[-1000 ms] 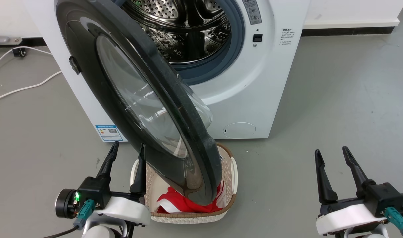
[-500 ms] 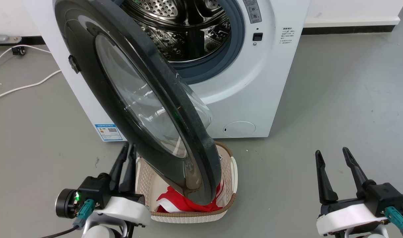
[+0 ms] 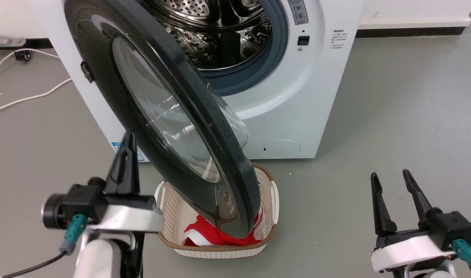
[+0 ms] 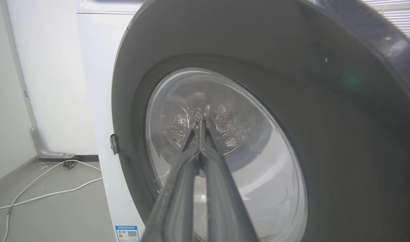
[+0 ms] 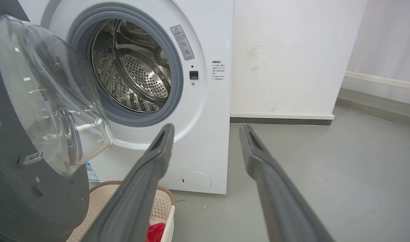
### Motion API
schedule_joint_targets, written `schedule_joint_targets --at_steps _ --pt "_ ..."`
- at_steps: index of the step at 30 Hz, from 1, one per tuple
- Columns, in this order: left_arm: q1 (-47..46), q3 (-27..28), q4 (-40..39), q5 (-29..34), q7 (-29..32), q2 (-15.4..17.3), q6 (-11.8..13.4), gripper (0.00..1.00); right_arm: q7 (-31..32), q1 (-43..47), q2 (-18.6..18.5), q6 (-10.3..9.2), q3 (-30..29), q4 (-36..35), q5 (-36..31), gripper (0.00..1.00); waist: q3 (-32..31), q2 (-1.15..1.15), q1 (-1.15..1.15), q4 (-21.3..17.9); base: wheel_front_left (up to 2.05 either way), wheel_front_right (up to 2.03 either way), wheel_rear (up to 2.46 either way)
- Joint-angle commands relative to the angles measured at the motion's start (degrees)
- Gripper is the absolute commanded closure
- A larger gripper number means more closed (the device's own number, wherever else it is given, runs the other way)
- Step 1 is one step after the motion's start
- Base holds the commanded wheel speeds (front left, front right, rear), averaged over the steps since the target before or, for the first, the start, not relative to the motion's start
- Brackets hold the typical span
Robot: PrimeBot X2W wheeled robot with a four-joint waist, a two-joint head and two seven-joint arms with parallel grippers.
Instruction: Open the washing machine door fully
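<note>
Item: washing machine door [image 3: 162, 116]. Black disc with a clear glass bowl, hinged on your left side of the washing machine [image 3: 305, 96]. It stands part open, on edge. In the head view its line runs from the hinge at upper left down to a free edge that hangs over the laundry basket [image 3: 220, 253]. Steel drum [image 3: 220, 34] exposed behind it.

Item: left jaws. Pressed together, holding nothing. The fingers [image 4: 184, 168] point straight at the glass on the door's outer face. You cannot tell from these views whether the tips touch it. In the head view they stand just beside the door's rim, on its hinge side.

Item: right jaws. Spread, empty. Their fingers [image 3: 379, 208] sit low at your right, well apart from the door and facing its inner side and the drum.

Item: relation that governs the coming move. The door lies to the right of your left jaws, and that arm is much the nearer. Full opening likely means swinging the free edge further toward your left. A push on the outer face would probably close it, so you would need to draw the door, or work it from the inner side.
</note>
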Motion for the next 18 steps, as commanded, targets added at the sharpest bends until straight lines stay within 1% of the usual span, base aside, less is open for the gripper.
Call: schedule_joint_targets --at_steps 1,9,10,12,15,18 --pt "-1.45 0.35 -1.80 0.30 -0.15 0.01 0.41 1.00 -0.09 -0.51 0.24 -0.04 -0.04 0.06 0.26 0.00 0.07 0.00 0.00 0.09 0.00 0.00 0.00" --pt "-5.91 0.00 -13.14 1.82 -0.14 0.01 1.58 1.00 -0.09 -0.58 0.24 -0.04 -0.33 0.40 -0.02 0.00 0.00 0.00 0.00 0.24 0.00 0.00 0.00" --pt "-5.91 0.00 -13.14 1.82 -0.14 0.01 1.58 1.00 -0.09 -0.58 0.24 -0.04 -0.33 0.40 -0.02 0.00 0.00 0.00 0.00 0.24 0.00 0.00 0.00" --pt "-7.08 -0.41 -16.08 2.35 -0.14 0.01 1.63 1.00 -0.09 -0.53 0.24 -0.04 -0.46 0.43 0.00 0.00 -0.01 0.00 0.00 0.28 0.00 0.00 0.00" --pt "-8.99 -1.65 -19.51 2.72 -0.14 0.00 1.11 1.00 -0.09 -0.46 0.24 -0.04 -0.62 0.46 -0.05 0.00 -0.01 0.00 0.00 0.34 0.00 0.00 0.00" --pt "-10.99 -4.03 -22.28 2.72 -0.14 -0.01 0.51 1.00 -0.09 -0.49 0.24 -0.04 -0.76 0.38 0.01 0.00 0.06 0.00 0.00 0.31 0.00 0.00 0.00"
